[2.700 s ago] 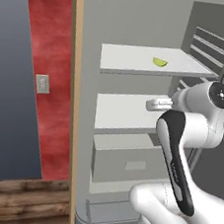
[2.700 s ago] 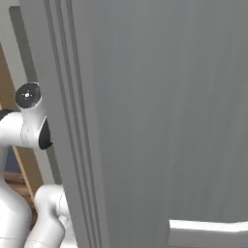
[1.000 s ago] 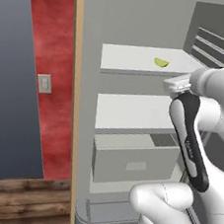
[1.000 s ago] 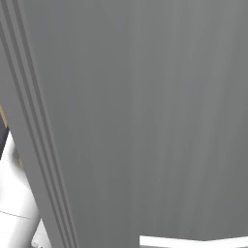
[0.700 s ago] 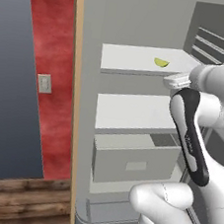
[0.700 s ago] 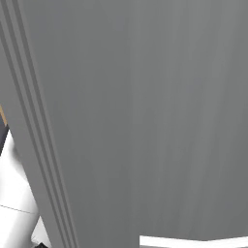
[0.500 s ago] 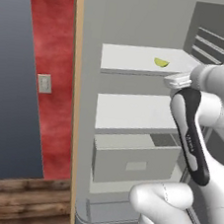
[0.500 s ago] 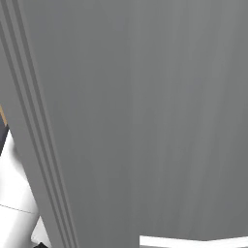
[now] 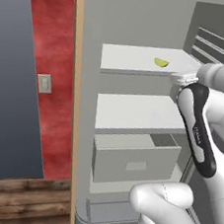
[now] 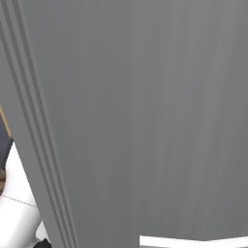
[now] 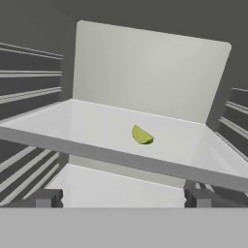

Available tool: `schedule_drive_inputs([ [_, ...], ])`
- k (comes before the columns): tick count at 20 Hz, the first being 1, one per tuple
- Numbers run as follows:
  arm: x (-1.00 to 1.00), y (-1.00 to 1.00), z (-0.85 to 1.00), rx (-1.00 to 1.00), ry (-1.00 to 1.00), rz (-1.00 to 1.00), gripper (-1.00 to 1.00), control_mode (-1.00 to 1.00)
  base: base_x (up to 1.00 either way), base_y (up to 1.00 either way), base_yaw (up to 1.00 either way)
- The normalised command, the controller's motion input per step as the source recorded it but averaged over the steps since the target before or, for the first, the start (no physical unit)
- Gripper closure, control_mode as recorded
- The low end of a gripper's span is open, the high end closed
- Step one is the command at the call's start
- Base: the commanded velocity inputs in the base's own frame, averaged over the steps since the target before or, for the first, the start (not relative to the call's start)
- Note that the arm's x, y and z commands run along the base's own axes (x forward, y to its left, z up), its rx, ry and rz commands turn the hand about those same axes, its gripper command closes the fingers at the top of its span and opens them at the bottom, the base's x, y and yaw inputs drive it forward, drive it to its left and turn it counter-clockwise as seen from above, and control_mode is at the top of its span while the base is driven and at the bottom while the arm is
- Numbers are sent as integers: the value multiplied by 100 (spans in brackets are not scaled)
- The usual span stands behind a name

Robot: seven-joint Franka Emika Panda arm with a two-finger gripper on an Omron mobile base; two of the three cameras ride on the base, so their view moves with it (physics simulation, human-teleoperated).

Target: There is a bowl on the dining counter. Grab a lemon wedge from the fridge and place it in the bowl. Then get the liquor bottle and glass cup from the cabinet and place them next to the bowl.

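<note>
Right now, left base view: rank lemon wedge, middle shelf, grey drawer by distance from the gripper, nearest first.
Gripper is open, held at the front edge of the top shelf.
1. Lemon wedge: on the top shelf, just behind and left of the hand.
2. Middle shelf: one level below the hand.
3. Grey drawer: lowest, under the middle shelf, partly pulled out.

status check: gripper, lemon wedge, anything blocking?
Gripper open, empty, facing into the open fridge. Lemon wedge alone on the upper shelf, untouched. Shelf's front edge lies between fingertips and wedge; otherwise a clear path.
</note>
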Motion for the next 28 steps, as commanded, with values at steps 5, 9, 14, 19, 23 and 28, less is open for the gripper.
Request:
schedule_drive_inputs([
  [5,19,-16,8,1,0,0,-100,-100,0,0,0],
  [9,31,-2,0,2,4,0,-100,-100,0,0,0],
  [14,23,0,0,0,2,0,-100,-100,0,0,0],
  [19,18,0,0,0,0,5,-100,-100,0,0,0],
  [23,20,0,2,0,0,10,-100,-100,0,0,0],
  [28,22,-7,0,0,0,15,-100,-100,0,0,0],
])
